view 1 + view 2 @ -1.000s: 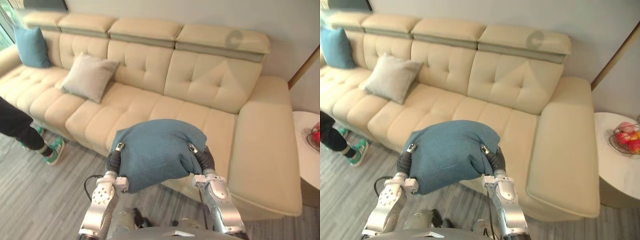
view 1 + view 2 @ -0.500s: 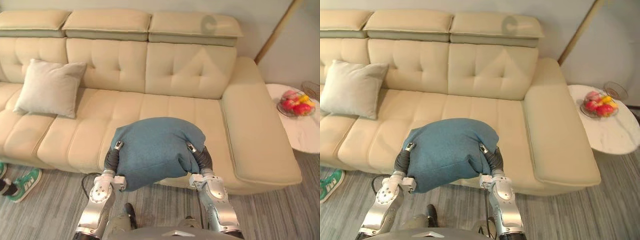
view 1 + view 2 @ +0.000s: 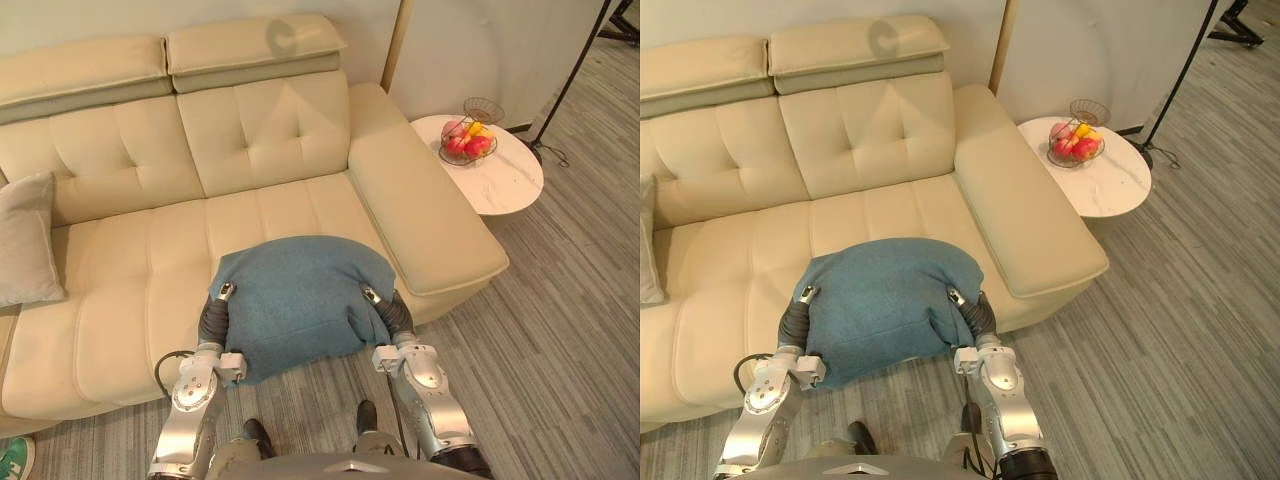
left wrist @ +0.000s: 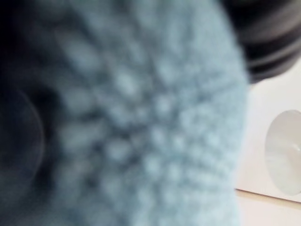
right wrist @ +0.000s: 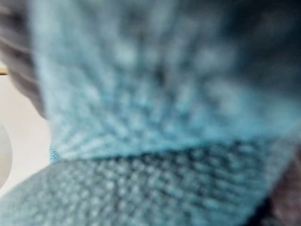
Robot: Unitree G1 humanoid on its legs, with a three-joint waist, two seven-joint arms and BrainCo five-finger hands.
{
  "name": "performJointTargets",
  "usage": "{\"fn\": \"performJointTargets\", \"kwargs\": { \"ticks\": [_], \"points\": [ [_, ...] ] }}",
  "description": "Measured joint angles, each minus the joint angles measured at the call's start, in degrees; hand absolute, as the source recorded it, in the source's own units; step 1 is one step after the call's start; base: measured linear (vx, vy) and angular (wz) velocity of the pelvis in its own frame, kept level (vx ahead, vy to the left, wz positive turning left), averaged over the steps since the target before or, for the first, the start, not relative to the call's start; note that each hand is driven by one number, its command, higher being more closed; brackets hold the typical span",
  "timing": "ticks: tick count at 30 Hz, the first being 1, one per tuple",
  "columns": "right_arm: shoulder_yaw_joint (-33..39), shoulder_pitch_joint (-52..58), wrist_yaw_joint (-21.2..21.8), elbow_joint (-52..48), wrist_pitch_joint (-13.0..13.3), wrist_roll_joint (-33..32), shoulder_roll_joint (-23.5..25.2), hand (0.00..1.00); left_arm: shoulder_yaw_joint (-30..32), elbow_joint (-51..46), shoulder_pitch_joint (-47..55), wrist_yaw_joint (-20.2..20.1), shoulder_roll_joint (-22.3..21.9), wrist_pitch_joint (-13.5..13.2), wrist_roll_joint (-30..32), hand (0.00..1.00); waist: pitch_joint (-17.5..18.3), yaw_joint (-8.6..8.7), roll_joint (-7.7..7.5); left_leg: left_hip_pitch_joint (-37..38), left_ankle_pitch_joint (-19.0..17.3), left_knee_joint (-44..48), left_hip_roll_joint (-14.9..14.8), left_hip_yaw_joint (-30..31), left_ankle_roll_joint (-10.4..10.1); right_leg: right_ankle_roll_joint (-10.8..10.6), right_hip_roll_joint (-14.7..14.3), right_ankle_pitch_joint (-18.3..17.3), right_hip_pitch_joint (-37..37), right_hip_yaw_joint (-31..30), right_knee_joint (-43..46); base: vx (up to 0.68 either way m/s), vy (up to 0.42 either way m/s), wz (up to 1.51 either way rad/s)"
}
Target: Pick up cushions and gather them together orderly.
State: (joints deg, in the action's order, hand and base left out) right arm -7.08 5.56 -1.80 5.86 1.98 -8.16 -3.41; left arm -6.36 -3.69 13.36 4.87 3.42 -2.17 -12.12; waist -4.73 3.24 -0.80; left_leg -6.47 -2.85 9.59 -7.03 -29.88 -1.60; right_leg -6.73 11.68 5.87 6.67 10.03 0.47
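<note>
A blue cushion (image 3: 295, 300) is held up between my two hands, in front of the seat of a cream sofa (image 3: 260, 140). My left hand (image 3: 213, 318) presses against its left side and my right hand (image 3: 392, 315) against its right side; their dark ribbed covers and silver fingertips show against the cloth. Blue fabric (image 4: 131, 117) lies right against the left wrist camera, and the same fabric (image 5: 155, 94) against the right wrist camera. A light grey cushion (image 3: 22, 240) leans on the sofa at the far left edge.
A round white side table (image 3: 505, 185) stands right of the sofa arm, with a wire basket of fruit (image 3: 466, 137) on it. A thin black lamp pole (image 3: 575, 70) rises at the far right. Grey wood floor (image 3: 560, 330) spreads to the right. A green shoe (image 3: 10, 462) shows at the lower left.
The camera has swung to the right: the sofa and grey cushion have slid left, and the side table has come further in. The blue cushion stays between my hands.
</note>
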Motion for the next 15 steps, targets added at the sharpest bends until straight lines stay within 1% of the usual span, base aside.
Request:
{"fn": "performJointTargets", "kwargs": {
  "ticks": [4,5,7,9,12,13,15],
  "points": [
    [-0.1,0.8,0.1,0.0,0.0,0.0,-0.2,1.00,-0.3,0.0,0.6,0.0,0.0,0.0,0.0,1.00,0.0,0.10,0.10,0.4,0.2,-0.3,-0.1,0.2,-0.4,0.2,-0.1,-0.3,-0.4,0.2,0.2,-0.01,-0.008,0.02],
    [-0.1,0.9,0.1,0.0,0.0,0.0,-0.5,1.00,-0.5,0.0,0.6,0.0,0.0,0.1,0.0,1.00,0.0,0.11,0.32,-0.4,-0.9,1.9,-1.0,0.5,-0.5,0.2,-0.4,-0.5,-0.5,0.2,0.5,0.00,-0.007,0.06],
    [-0.1,1.1,0.2,0.0,0.0,0.0,-1.4,1.00,-0.8,0.0,0.5,-0.1,-0.1,0.3,0.0,1.00,0.0,0.30,1.74,-3.8,-3.9,9.9,-4.3,2.5,-0.2,0.1,-1.9,-0.8,-1.2,1.3,0.8,0.01,-0.020,0.11],
    [0.0,1.3,0.2,0.0,0.0,0.0,-1.8,1.00,-1.0,0.3,0.4,-0.1,-0.1,0.6,0.0,1.00,-0.2,0.20,1.99,-4.6,-4.2,11.7,-4.7,5.2,-0.2,-0.2,-2.2,-0.8,-1.9,2.0,0.7,0.01,-0.029,0.17],
    [0.7,2.7,0.2,0.1,0.0,0.0,-1.6,1.00,-1.8,1.0,0.1,-0.2,-0.1,0.9,0.0,1.00,-0.2,-0.10,2.56,-4.1,-4.1,10.6,-4.3,6.7,-0.3,-0.1,-2.2,-1.6,-2.7,2.9,0.8,-0.02,-0.024,0.20],
    [0.9,3.3,0.2,0.1,0.0,0.0,-1.5,1.00,-2.2,1.3,0.1,-0.2,0.1,1.0,0.0,1.00,-0.3,-0.62,2.61,-3.2,-3.6,8.9,-3.6,6.6,-0.5,-0.1,-1.9,-1.7,-2.7,2.8,0.7,-0.06,-0.024,0.04],
    [1.5,4.6,0.3,0.0,0.0,0.0,-1.4,1.00,-3.1,2.0,0.2,-0.3,0.1,1.2,0.1,1.00,-0.2,-0.60,2.67,-0.3,-1.1,3.1,-1.5,6.4,-0.6,-0.2,-1.0,-1.7,-3.8,2.8,0.0,-0.03,-0.023,0.08]
  ]
}}
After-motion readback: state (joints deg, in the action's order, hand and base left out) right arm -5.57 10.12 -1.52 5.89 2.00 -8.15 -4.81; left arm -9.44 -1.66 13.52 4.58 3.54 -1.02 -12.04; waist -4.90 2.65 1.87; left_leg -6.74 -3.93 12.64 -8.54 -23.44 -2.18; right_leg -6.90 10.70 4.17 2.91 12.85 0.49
